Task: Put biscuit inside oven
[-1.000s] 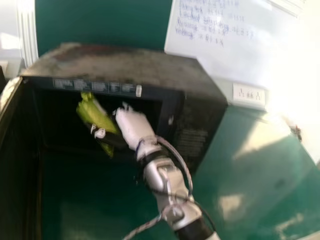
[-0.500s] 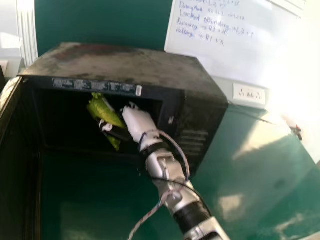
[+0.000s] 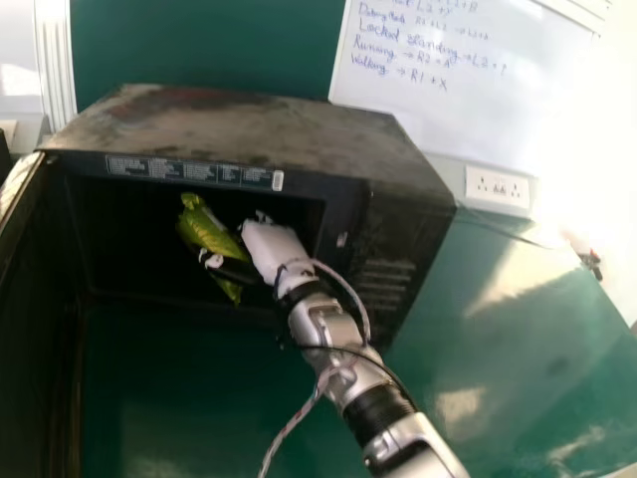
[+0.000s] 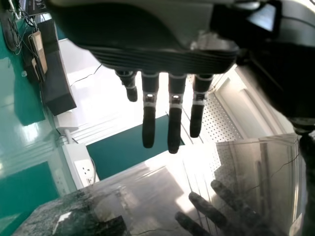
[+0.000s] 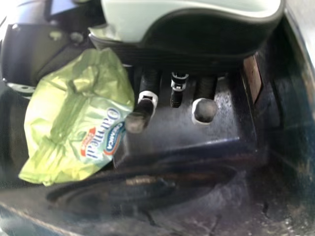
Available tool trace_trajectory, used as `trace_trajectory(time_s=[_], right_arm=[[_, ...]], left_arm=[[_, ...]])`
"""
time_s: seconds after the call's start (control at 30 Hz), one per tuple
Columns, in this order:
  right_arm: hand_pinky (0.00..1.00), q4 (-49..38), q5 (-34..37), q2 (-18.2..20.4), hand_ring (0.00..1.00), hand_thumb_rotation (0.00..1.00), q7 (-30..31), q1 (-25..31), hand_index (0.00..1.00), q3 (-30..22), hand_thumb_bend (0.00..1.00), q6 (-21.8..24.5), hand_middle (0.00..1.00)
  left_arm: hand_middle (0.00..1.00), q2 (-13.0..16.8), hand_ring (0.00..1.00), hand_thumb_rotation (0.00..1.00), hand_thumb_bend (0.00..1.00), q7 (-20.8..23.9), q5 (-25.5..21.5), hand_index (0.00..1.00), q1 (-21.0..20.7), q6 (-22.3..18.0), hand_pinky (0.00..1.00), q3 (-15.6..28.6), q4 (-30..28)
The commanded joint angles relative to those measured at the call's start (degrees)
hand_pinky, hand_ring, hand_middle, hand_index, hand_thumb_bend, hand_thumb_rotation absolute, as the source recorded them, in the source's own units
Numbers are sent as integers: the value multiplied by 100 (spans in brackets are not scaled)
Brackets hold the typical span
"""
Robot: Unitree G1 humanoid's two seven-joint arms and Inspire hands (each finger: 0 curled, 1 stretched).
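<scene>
Gripping, right hand (image 3: 271,247) partly hides biscuit packet (image 3: 205,230).

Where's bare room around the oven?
Bare table lies right of the oven and before its opening, between open door and right arm. Right hand and biscuit packet crowd the opening's middle and right; left of them looks free.
</scene>
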Motion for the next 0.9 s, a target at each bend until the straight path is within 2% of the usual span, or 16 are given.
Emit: trace_trajectory(time_s=[0.0,0.27,0.37,0.57,0.63,0.73,0.87], right_arm=[[0,154,37,-11,0,0,-48,-166,8,39,62,1,0],[0,631,99,97,0,0,-167,-333,9,78,64,-34,0],[0,810,106,146,0,0,-136,-419,9,96,64,0,0],[0,1253,85,238,0,0,-196,-600,9,175,65,23,0],[0,1367,104,253,0,0,-284,-632,9,173,65,1,0],[0,1490,135,267,0,0,-332,-701,9,160,65,45,0],[0,1738,188,294,0,0,-360,-847,9,149,65,108,0]], left_arm=[[73,-25,71,54,90,-3,-43,79,77,-44,68,-6,-52],[72,-66,71,54,92,41,-20,77,136,39,68,-8,-135],[72,-74,71,53,91,37,-45,73,125,30,69,-9,-123],[74,-89,69,55,90,54,5,75,114,-13,67,23,-101],[73,-80,68,54,90,51,21,75,101,-56,65,40,-68],[68,-83,64,55,91,53,5,68,104,-38,62,33,-73],[65,-59,60,57,91,-11,-111,69,133,-57,57,6,-41]])
